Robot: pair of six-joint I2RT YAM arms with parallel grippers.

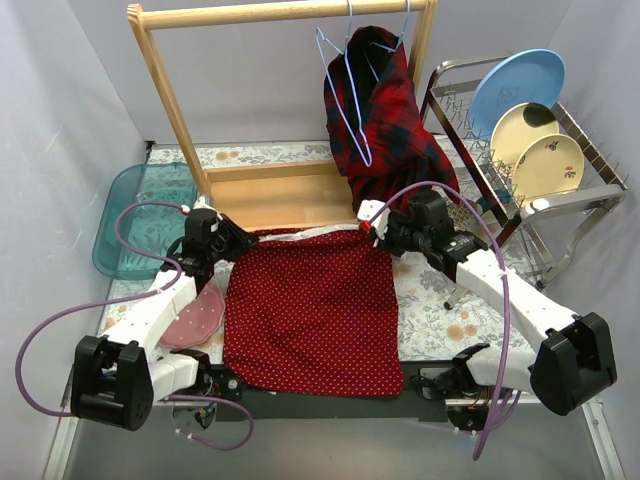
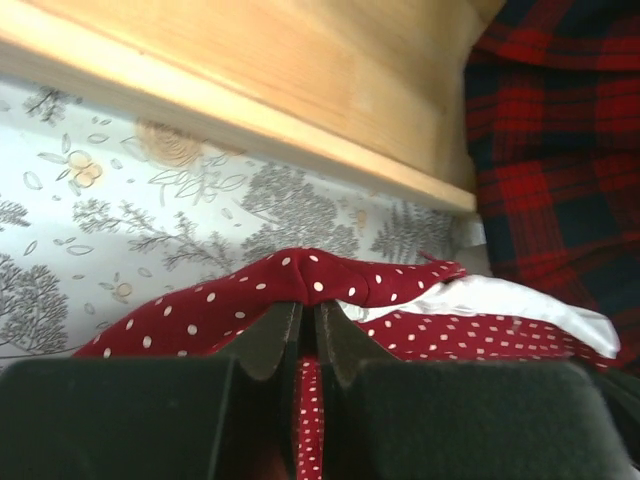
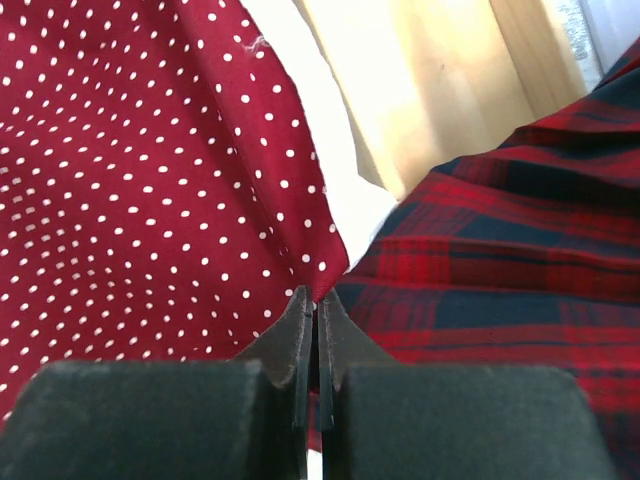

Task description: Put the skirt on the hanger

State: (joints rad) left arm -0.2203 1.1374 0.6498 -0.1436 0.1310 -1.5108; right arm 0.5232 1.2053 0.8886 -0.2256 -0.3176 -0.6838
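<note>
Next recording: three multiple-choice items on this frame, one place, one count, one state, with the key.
1. Where is the teal tub? A) left of the wooden rack B) right of it C) on top of it
2. How many plates stand in the dish rack? A) two B) three C) five
3. On the skirt, the left gripper and right gripper are: A) open B) shut on its top edge C) not touching
Key: 1 A, it lies outside the rack's left post. 2 B, one blue, two cream. 3 B, both wrist views show fingers pinching dotted fabric.
</note>
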